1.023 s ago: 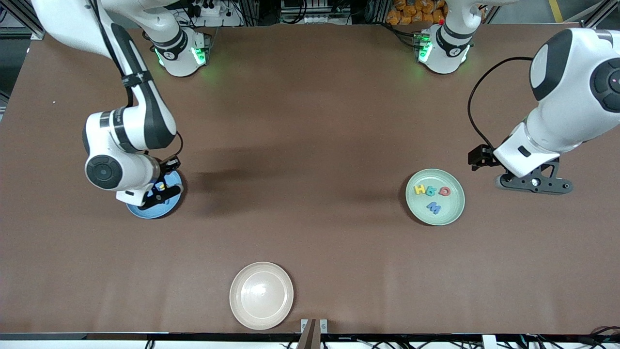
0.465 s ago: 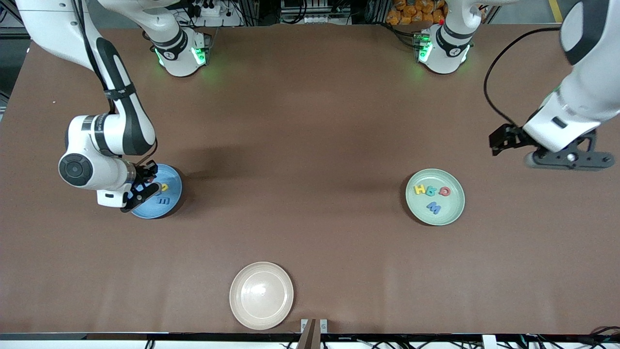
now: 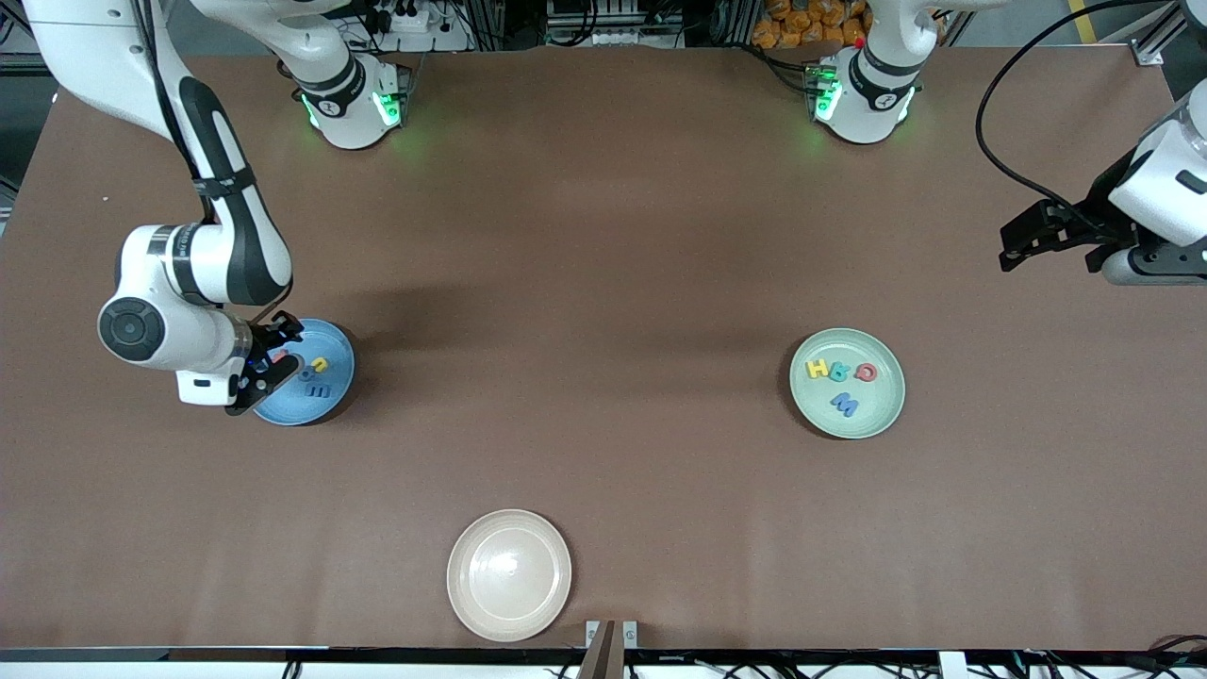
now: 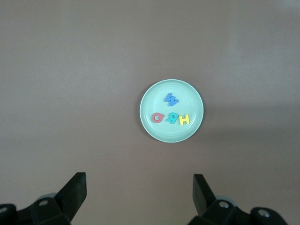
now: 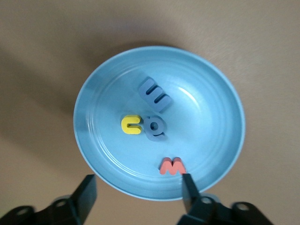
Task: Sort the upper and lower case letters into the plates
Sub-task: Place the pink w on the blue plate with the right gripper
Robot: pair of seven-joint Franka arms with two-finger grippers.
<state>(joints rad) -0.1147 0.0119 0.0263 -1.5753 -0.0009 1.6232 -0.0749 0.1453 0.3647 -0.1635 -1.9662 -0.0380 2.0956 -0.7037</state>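
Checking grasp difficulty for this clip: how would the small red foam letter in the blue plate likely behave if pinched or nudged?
The small red foam letter looks thin and flat, so probably very light and unlikely to roll. It lies on the round blue plastic plate, whose glossy surface suggests it may slide when nudged. Lying flat, it offers little edge to pinch.

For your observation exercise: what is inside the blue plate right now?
Four letters lie in the blue plate: a blue one, a yellow one, another blue one and a red one. From the front, the right gripper covers part of the plate.
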